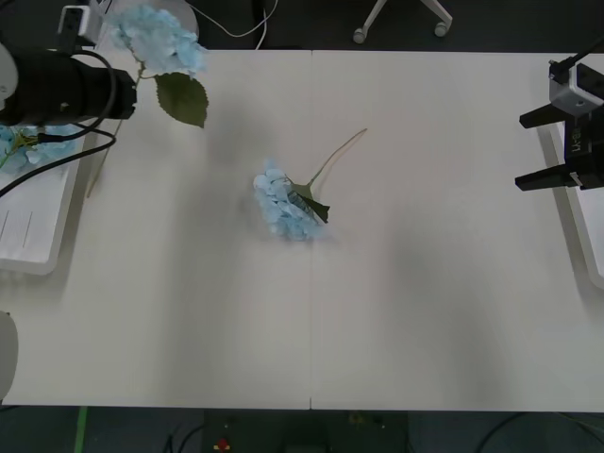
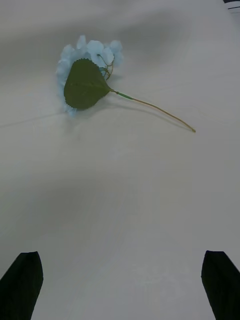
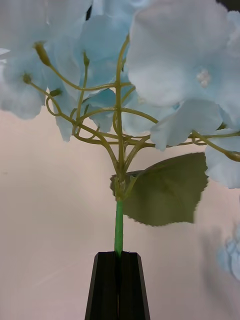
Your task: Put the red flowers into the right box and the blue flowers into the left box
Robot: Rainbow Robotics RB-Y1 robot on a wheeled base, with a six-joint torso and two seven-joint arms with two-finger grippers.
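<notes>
The left gripper has its two black fingers pressed together on the thin green stem of a blue flower. It holds that flower off the table at the far left, with the pale bloom spreading out beyond the fingertips and one dark green leaf hanging under it. The left arm reaches across above the left box, which sits at the table's left edge.

The right gripper hangs at the far right with its black fingers wide apart, holding and touching nothing. Just beside it, along the right edge, runs the rim of the right box.

Three blue flowers can be counted. One is in the left gripper. A second lies alone on its side near the middle of the table, stem pointing to the far right. A third lies in the left box, partly hidden under the arm.
</notes>
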